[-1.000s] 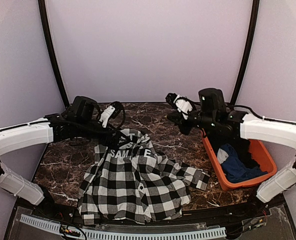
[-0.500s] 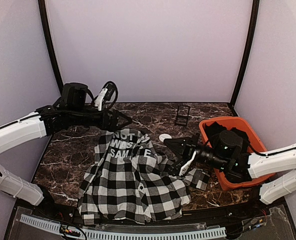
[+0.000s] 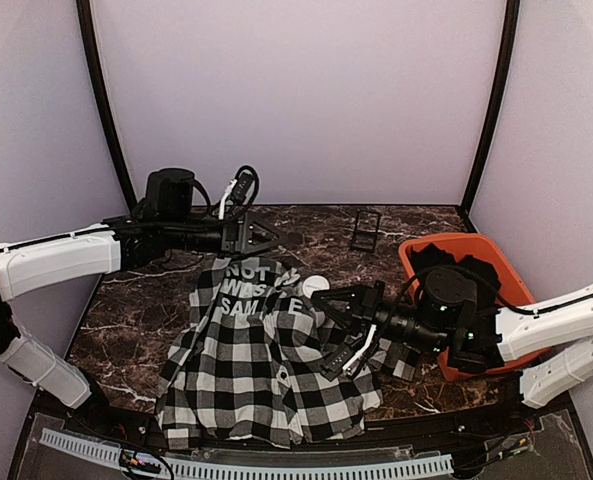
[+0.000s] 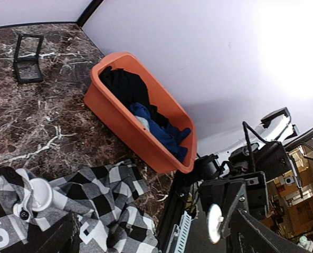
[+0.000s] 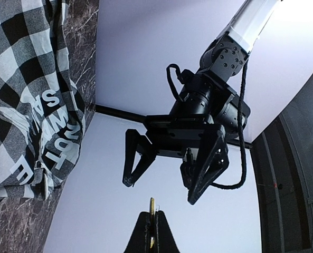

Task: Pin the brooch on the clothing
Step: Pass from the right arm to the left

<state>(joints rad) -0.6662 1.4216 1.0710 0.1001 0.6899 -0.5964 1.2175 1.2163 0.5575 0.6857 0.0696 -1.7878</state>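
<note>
1. From the top camera I saw soft, even light on the pale walls [image 3: 296,100]; the table [image 3: 136,300] below the left gripper [image 3: 274,238] carried only faint shadow.
2. On the left wrist camera, glare blew the walls out white far beyond and right of the jaws, while my own fingers [image 4: 267,237] sat dark and blurred.
3. On the right wrist camera the fingertips [image 5: 143,237] were a black silhouette; the left arm [image 5: 254,23] above them was clearly exposed.

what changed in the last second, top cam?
Right gripper, shut, swung from the table's back down and forward over the checked shirt. Left gripper, open, moved back and rightward off the shirt; more lettering shows. A white disc now shows in the right gripper's fingertips. Orange basket unmoved.
</note>
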